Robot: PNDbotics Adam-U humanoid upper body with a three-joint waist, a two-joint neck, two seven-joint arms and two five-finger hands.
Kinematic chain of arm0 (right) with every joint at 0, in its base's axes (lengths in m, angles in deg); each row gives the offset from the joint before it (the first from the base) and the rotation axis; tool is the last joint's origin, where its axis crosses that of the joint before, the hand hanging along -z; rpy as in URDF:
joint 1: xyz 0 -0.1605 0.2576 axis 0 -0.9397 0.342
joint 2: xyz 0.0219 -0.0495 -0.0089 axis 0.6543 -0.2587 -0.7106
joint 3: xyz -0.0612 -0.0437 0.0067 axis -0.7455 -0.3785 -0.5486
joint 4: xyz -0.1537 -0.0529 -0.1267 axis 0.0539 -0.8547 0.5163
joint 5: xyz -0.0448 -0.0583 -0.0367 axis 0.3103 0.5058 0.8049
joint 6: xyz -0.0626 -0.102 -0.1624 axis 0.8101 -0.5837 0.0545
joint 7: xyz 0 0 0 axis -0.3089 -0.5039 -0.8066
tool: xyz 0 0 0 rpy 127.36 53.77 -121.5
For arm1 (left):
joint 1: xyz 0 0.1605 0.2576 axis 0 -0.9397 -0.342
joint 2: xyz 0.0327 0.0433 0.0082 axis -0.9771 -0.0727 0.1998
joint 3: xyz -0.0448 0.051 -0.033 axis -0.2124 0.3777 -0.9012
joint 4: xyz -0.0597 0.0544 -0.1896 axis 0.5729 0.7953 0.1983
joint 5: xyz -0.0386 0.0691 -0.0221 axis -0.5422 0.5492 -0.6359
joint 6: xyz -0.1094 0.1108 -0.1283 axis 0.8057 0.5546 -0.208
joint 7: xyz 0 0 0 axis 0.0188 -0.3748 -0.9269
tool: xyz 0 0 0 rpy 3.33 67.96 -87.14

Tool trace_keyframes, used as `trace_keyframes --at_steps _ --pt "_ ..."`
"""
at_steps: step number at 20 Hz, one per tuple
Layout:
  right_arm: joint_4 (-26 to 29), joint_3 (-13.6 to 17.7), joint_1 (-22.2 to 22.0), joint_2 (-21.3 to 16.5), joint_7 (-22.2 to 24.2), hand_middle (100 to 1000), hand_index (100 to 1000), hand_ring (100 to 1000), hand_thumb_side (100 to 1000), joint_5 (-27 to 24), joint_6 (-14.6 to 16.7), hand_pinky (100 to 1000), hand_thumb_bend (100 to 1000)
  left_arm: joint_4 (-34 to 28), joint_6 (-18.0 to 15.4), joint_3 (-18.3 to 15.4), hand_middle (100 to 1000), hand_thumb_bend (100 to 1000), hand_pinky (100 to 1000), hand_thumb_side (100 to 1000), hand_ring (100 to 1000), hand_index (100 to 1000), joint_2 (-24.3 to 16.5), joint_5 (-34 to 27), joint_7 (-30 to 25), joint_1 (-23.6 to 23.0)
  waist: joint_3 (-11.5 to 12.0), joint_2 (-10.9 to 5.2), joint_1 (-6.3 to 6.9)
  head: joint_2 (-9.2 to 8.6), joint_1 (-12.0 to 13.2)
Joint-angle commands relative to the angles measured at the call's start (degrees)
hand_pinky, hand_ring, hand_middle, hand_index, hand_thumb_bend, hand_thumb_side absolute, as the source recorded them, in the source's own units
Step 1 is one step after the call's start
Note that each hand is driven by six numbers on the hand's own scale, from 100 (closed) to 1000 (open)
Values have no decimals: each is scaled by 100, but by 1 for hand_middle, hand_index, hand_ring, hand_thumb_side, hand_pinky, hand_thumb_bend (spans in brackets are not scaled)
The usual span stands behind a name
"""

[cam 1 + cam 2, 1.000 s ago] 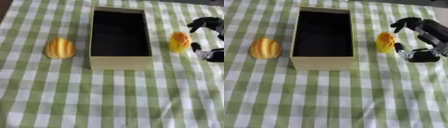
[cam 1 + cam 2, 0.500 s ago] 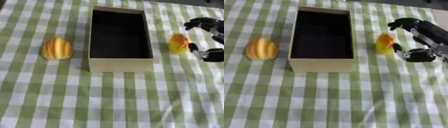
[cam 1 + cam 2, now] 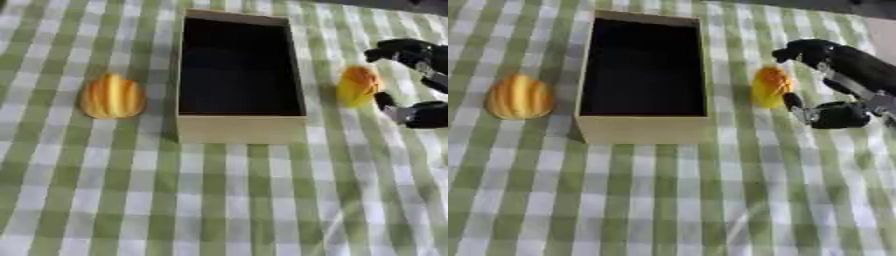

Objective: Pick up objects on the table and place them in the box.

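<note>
An open cardboard box (image 3: 238, 127) with a dark inside stands in the middle of the green checked cloth. A ribbed orange-yellow thing (image 3: 112, 96) lies to its left. A smaller yellow and orange thing (image 3: 771, 87) stands upright to the box's right. My right hand (image 3: 838, 80) is just right of that small thing, open, fingers curved above it and thumb below, not closed on it. My left hand shows in neither view.
The green and white checked cloth (image 3: 262, 200) covers the whole table in front of the box. A dark edge runs along the far top right corner.
My right hand has come closer to the small yellow thing from the right. The whole picture has shifted a little, so the camera has moved.
</note>
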Motion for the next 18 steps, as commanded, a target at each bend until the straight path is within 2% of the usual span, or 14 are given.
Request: trace_keyframes --at_steps 1,10,17,18 --pt "-14 130 78 -143 78 832 972 981 187 -21 25 1000 100 -91 42 2 617 100 838 661 618 840 -101 31 3 20 7 -98 -1 -65 -26" --pt "-115 116 181 -60 -220 858 981 981 144 529 -113 1000 100 -91 64 16 613 100 839 667 615 839 -65 50 -19 50 92 25 -38 -156 -122" --pt "-134 68 215 -27 -381 868 981 979 166 809 -179 997 100 -91 98 27 612 100 840 672 613 839 -34 78 -35 45 93 90 -42 -175 -136" --pt "-146 60 219 -23 -362 879 983 981 196 841 -173 998 100 -91 101 28 611 100 840 665 612 839 -31 82 -37 43 94 99 -43 -178 -138"
